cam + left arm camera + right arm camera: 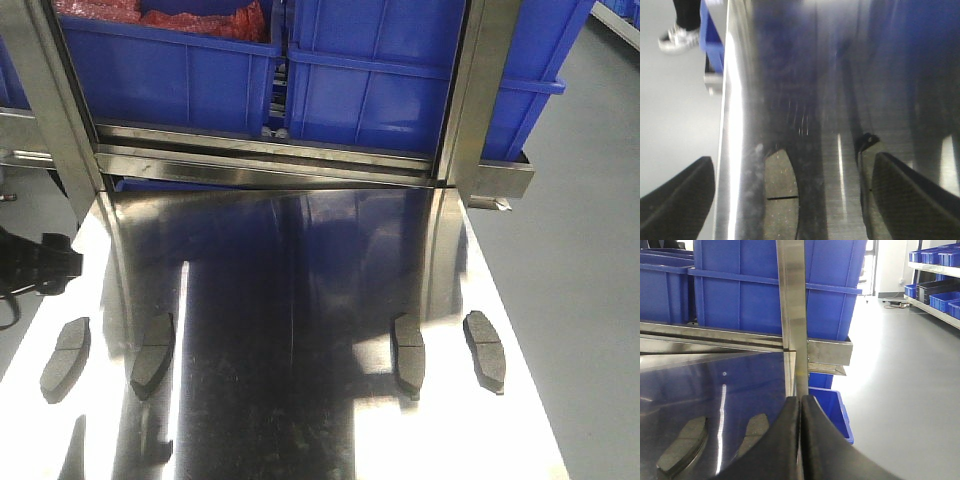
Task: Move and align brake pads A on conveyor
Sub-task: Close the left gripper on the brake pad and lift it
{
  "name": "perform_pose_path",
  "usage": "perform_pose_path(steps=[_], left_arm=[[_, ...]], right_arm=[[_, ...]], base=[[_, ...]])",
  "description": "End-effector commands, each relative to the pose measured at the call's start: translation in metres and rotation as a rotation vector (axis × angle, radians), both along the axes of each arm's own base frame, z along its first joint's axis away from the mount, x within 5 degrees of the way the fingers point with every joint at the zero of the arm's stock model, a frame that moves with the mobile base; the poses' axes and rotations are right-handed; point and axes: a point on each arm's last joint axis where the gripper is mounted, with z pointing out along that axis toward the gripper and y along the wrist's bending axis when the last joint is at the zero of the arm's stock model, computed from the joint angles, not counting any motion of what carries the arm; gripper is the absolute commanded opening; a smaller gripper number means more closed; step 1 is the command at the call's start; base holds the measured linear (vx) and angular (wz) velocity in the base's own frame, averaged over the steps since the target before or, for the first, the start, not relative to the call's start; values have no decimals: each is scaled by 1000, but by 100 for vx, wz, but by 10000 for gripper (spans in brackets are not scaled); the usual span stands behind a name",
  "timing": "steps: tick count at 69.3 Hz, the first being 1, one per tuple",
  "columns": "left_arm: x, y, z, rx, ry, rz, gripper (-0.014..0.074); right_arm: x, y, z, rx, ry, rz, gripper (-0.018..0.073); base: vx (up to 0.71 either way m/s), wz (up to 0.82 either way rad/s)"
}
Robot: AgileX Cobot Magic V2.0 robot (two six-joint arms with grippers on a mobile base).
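Along the lower part of the front view, four brake pads (152, 355) lie on the shiny steel table (300, 280). Two sit at lower left, near the table's left edge, and two at lower right, with a wide bare stretch between the pairs. Blue bins (190, 80) fill the top of the frame. In the left wrist view, the left claw (792, 160) is spread wide and holds nothing. Its fingers (677, 202) sit in the lower corners, with a grooved pad (780, 190) flat on the table between them and a darker pad (866, 195) just beside the right-hand finger. In the right wrist view, the right claw (800, 440) at bottom centre is pressed together with nothing in it, and two pads (682, 445) lie at lower left.
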Motion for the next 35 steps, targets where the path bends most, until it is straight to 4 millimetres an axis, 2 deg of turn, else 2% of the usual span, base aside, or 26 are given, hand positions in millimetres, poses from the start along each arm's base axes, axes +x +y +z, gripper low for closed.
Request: perform_pose_path(steps=[1,12,35], left_arm=[[16,0,6,-15,-30,48,594],[31,5,-14,36,40,99,594],[44,4,-56,37,180,108,594]], right_arm=[[0,0,0,-13,-69,-3,-10],[0,0,0,-13,-69,-3,-10],[0,0,0,-13,-69,-3,-10]], base=[[0,0],[0,0],[0,0]])
